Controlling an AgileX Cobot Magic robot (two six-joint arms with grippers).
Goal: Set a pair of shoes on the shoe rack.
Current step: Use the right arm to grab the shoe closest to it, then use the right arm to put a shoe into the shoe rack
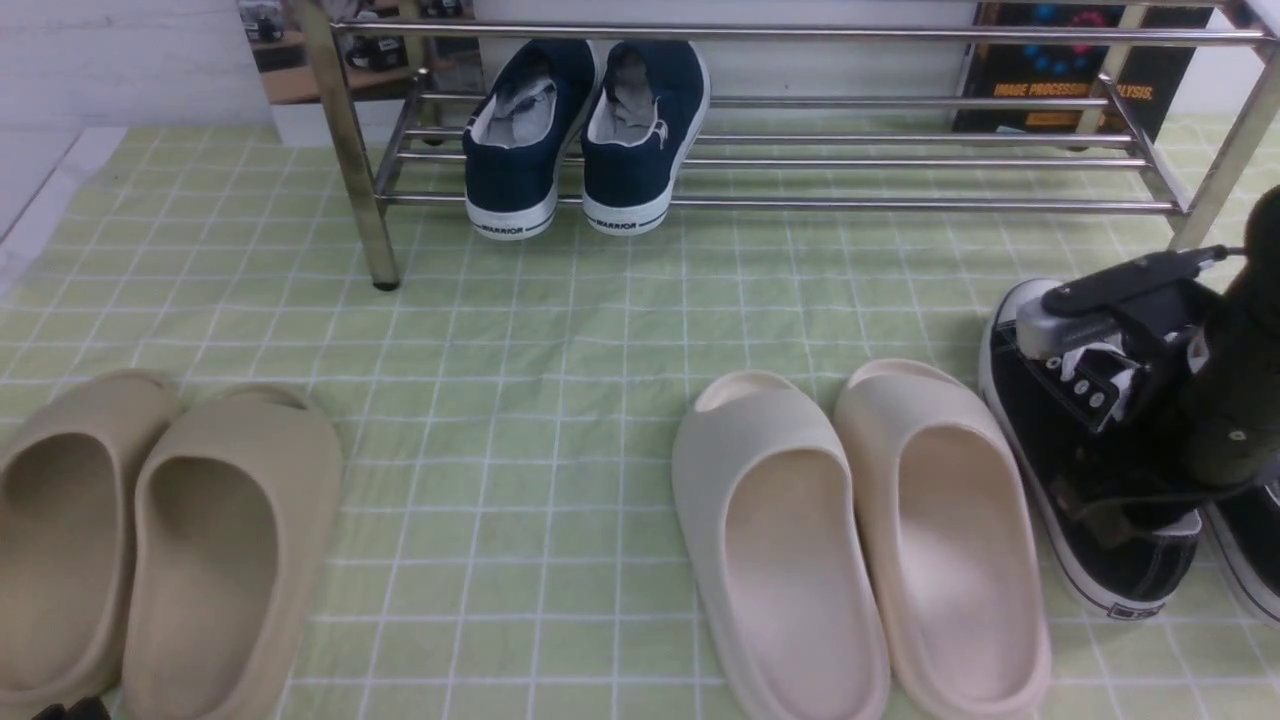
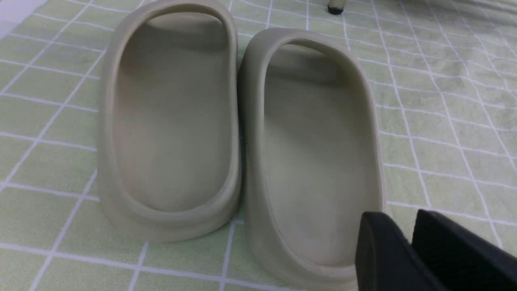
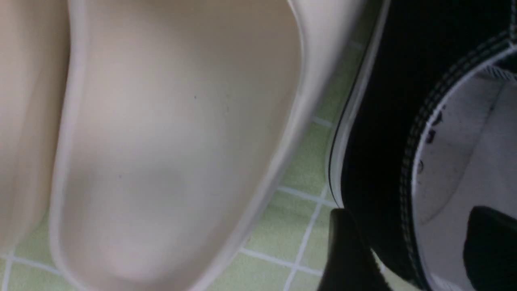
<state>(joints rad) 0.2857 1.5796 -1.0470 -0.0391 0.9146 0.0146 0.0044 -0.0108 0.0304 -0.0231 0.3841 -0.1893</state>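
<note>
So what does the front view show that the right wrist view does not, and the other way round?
Front only: the shiny chrome shoe rack holding navy slip-on sneakers, and tan foam slides. Right wrist only: grey lining inside the black canvas sneaker, the open right gripper astride its side wall. Both: that sneaker, cream foam slides, green checked cloth.

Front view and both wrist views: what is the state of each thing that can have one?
shoe rack: lower shelf holds the navy sneakers.
black sneakers: on the cloth, not racked.
cream slides: on the cloth, upright.
tan slides: on the cloth, upright.
right gripper: open, straddling one black sneaker's collar.
left gripper: slightly open, empty, near a tan slide.
</note>
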